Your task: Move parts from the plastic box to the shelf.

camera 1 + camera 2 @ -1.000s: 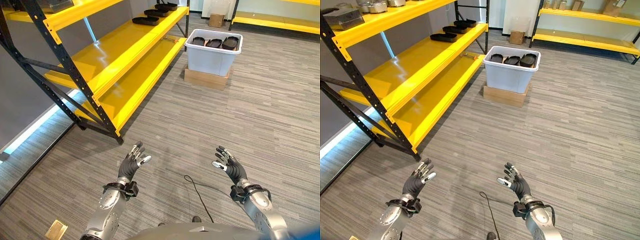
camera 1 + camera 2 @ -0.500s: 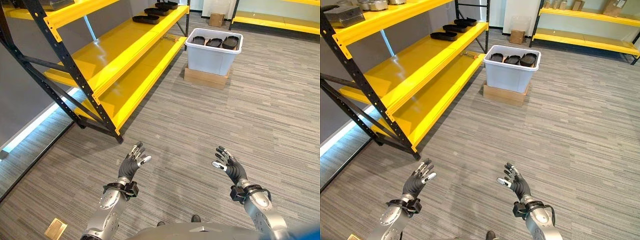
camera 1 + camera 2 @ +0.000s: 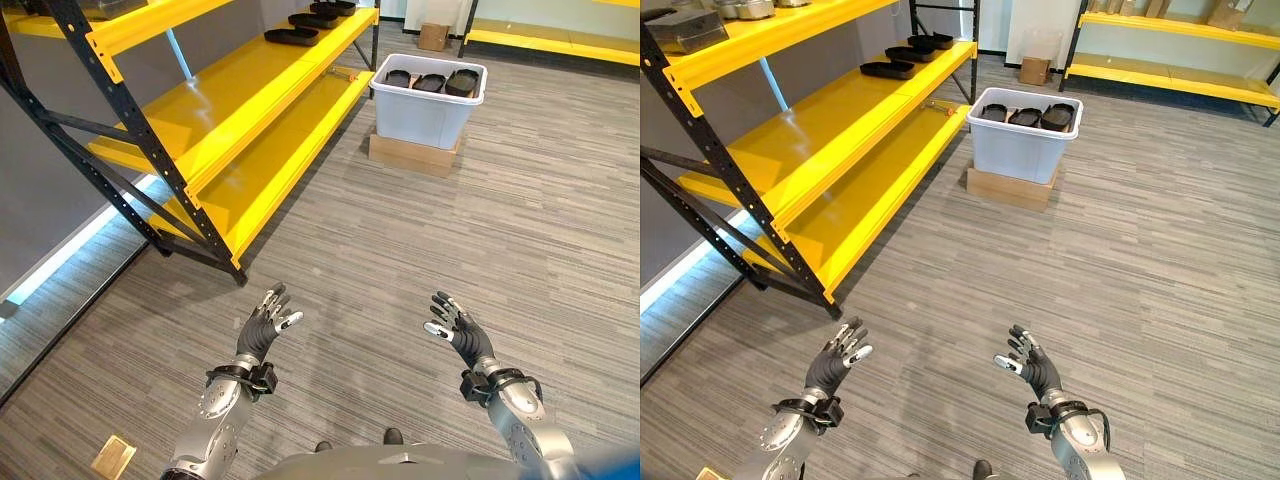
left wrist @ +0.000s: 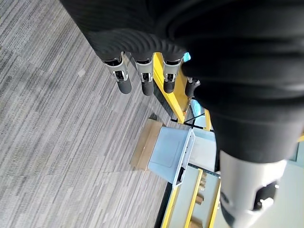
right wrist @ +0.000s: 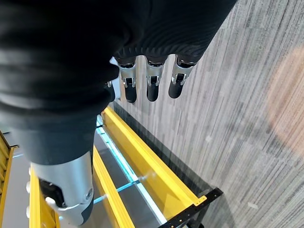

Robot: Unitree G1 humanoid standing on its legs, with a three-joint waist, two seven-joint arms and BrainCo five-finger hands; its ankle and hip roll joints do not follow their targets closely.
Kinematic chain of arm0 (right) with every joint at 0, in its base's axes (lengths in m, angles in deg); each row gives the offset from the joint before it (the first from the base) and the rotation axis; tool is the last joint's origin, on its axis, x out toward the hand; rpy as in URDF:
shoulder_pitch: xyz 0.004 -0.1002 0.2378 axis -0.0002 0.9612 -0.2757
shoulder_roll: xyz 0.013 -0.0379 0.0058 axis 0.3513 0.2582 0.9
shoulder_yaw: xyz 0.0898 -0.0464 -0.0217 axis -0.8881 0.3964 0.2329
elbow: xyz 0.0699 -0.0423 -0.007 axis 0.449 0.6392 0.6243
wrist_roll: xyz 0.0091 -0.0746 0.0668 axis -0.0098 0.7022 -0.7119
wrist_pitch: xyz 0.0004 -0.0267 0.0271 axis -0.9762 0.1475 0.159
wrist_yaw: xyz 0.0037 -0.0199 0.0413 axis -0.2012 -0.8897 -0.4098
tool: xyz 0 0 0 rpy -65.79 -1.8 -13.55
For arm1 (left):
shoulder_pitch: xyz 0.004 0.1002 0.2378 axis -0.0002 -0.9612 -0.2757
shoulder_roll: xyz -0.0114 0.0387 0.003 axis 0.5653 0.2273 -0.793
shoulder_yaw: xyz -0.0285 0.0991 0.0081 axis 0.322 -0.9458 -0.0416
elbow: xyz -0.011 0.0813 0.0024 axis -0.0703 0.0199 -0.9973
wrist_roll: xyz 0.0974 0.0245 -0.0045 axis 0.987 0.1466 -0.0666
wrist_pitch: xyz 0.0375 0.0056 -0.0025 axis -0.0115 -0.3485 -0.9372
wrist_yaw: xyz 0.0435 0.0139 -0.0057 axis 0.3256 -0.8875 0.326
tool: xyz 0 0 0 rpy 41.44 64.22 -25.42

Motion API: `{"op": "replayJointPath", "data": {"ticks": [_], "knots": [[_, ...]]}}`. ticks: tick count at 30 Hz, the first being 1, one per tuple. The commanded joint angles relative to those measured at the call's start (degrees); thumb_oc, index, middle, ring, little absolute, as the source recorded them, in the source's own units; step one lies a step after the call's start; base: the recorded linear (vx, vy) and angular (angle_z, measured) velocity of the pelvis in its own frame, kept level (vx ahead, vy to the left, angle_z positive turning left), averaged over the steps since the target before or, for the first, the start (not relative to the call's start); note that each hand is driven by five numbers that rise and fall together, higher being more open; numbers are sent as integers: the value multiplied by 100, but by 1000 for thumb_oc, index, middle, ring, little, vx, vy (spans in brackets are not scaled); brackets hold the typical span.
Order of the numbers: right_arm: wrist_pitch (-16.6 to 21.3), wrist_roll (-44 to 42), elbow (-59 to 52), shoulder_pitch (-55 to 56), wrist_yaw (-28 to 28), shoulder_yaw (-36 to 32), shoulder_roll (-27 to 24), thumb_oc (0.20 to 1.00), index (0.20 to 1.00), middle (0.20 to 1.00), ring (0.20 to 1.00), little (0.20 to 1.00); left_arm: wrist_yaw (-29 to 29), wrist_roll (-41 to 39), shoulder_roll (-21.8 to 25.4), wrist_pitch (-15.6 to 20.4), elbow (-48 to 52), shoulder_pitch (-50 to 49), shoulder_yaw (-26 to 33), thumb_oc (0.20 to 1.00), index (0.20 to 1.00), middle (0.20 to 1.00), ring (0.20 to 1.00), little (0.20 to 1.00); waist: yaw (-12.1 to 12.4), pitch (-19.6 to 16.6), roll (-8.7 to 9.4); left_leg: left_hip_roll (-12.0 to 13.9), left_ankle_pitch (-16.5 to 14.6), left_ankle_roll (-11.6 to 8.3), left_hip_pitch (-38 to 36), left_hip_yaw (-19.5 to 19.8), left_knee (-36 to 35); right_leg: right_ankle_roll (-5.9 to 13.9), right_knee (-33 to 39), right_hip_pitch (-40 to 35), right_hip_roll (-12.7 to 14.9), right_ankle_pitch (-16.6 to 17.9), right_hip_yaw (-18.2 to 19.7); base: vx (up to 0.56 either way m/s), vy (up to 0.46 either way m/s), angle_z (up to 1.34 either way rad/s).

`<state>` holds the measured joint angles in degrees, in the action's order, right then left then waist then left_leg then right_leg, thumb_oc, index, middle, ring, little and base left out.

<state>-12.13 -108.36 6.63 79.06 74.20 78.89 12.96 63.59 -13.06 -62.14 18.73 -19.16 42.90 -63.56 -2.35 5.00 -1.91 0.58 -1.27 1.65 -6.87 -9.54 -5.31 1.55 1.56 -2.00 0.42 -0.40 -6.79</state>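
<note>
A pale grey plastic box (image 3: 428,102) stands far ahead on a flat cardboard carton (image 3: 410,155); several black parts (image 3: 429,84) lie in it. The yellow shelf (image 3: 215,105) runs along the left, with a few black parts (image 3: 291,39) on its middle level near the far end. My left hand (image 3: 265,326) and right hand (image 3: 456,331) hover low in front of me, both open and empty, far from the box. The left wrist view shows the box (image 4: 171,154) beyond my straight fingers (image 4: 145,80).
The shelf's black corner post (image 3: 160,170) stands ahead of my left hand. A second yellow rack (image 3: 1170,70) lines the far wall, with a small cardboard box (image 3: 1035,70) beside it. Metal containers (image 3: 680,28) sit on the top shelf. Grey carpet (image 3: 400,240) stretches to the box.
The whole scene has slid slightly, so the camera has barely shifted. Both hands keep the same open pose.
</note>
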Motion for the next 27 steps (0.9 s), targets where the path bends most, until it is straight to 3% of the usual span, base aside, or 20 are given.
{"op": "replayJointPath", "data": {"ticks": [1, 4, 7, 8, 10, 11, 12, 13, 15, 16, 18, 21, 23, 26, 27], "knots": [[228, -195, -76, -277, 3, 70, -16, 1000, 1000, 1000, 1000, 1000, 16, 159, 208, 260, 55, 222, 239, 1000, 1000, 1000, 1000, 1000, -51, -65, 186, -220, -62, 174, 198, -37, 31, 593, -1232, 489, 574, 115, -193, -16, 220, -19], [226, -208, -151, -235, 17, 37, 52, 1000, 1000, 1000, 1000, 1000, 31, 277, 235, 247, 42, 295, 234, 1000, 1000, 1000, 1000, 1000, -160, 107, 178, -382, -132, 335, 77, -35, 31, 803, -2627, 1186, 816, 887, -19, -10, 192, -18], [250, -256, -187, -204, 13, 15, 74, 1000, 1000, 1000, 1000, 1000, 27, 364, 270, 252, 50, 342, 190, 1000, 1000, 1000, 1000, 1000, -205, 277, 100, -392, -234, 395, -75, -148, 31, 826, -3269, 1708, 963, 1043, -248, 37, 150, 4], [251, -288, -175, -175, 7, -15, 100, 1000, 1000, 1000, 1000, 1000, 1, 369, 262, 249, 61, 315, 201, 1000, 1000, 1000, 1000, 1000, -210, 268, 92, -415, -305, 398, -126, -230, 31, 828, -3154, 1827, 1078, 1001, -451, 169, 111, -26], [246, -346, -154, -150, -33, -23, 83, 1000, 1000, 1000, 1000, 1000, -80, 345, 262, 233, 73, 278, 195, 1000, 1000, 1000, 1000, 1000, -250, 260, 125, -491, -459, 366, -248, -272, 31, 850, -2428, 1991, 1011, 814, -778, 252, 14, -43], [238, -362, -128, -121, -58, -26, 46, 1000, 1000, 1000, 1000, 1000, -142, 330, 279, 205, 79, 250, 193, 1000, 1000, 1000, 1000, 1000, -262, 264, 136, -473, -563, 307, -330, -262, 31, 866, -1501, 1841, 832, 864, -1127, 211, -53, -34], [239, -361, -127, -120, -58, -27, 45, 1000, 1000, 1000, 1000, 1000, -143, 329, 279, 205, 79, 249, 192, 1000, 1000, 1000, 1000, 1000, -267, 272, 122, -455, -568, 302, -342, -256, 31, 862, -1457, 1804, 811, 880, -1145, 233, -89, -23], [225, -325, -108, -120, -62, -9, 47, 1000, 1000, 1000, 1000, 1000, -148, 351, 274, 199, 104, 239, 222, 1000, 1000, 1000, 1000, 1000, -235, 251, 169, -467, -607, 256, -363, -270, 31, 910, -824, 1765, 766, 1026, -1421, 126, -76, -16], [229, -310, -112, -131, -53, 11, 45, 1000, 1000, 1000, 1000, 1000, -166, 347, 289, 196, 105, 221, 245, 1000, 1000, 1000, 1000, 1000, -230, 243, 220, -435, -638, 178, -398, -296, 31, 912, -267, 1638, 717, 1110, -1540, 193, -105, -14], [239, -309, -132, -106, -48, 6, 36, 1000, 1000, 1000, 1000, 1000, -163, 383, 286, 200, 96, 223, 249, 1000, 1000, 1000, 1000, 1000, -242, 224, 248, -424, -682, 152, -443, -299, 31, 921, -187, 1606, 685, 1157, -1466, 412, -142, 4], [294, -343, -205, 22, -25, -61, -5, 1000, 1000, 1000, 1000, 1000, -132, 539, 217, 248, 72, 308, 182, 1000, 1000, 1000, 1000, 1000, -317, 4, 281, -378, -902, 96, -715, -262, 69, 744, 15, 1318, 439, 1040, -1290, 442, -156, 13], [354, -490, -285, -19, -6, -127, -94, 1000, 1000, 1000, 1000, 1000, -111, 558, 187, 322, 71, 558, 33, 1000, 1000, 1000, 1000, 1000, -410, -40, 313, -260, -1033, -13, -609, -239, 641, 552, -82, 1209, 416, 1014, -1294, 267, -152, 46], [371, -485, -364, 18, -31, -178, -158, 1000, 1000, 1000, 1000, 1000, -115, 568, 171, 345, 113, 607, -8, 1000, 1000, 1000, 1000, 1000, -436, -88, 225, -132, -953, -135, -657, -259, 815, 441, -162, 1130, 329, 825, -1390, 296, -135, 53], [367, -562, -337, -20, -47, -190, -213, 1000, 1000, 1000, 1000, 1000, -103, 560, 205, 352, 164, 635, -37, 1000, 1000, 1000, 1000, 1000, -471, -67, 169, 103, -510, -450, -436, -215, 1678, 216, -223, 959, 141, 548, -1291, 222, -151, 12], [367, -563, -337, -20, -48, -190, -214, 1000, 1000, 1000, 1000, 1000, -103, 560, 205, 352, 165, 635, -36, 1000, 1000, 1000, 1000, 1000, -474, -69, 167, 110, -521, -454, -423, -212, 1698, 213, -222, 961, 137, 547, -1294, 167, -145, 0]]}}
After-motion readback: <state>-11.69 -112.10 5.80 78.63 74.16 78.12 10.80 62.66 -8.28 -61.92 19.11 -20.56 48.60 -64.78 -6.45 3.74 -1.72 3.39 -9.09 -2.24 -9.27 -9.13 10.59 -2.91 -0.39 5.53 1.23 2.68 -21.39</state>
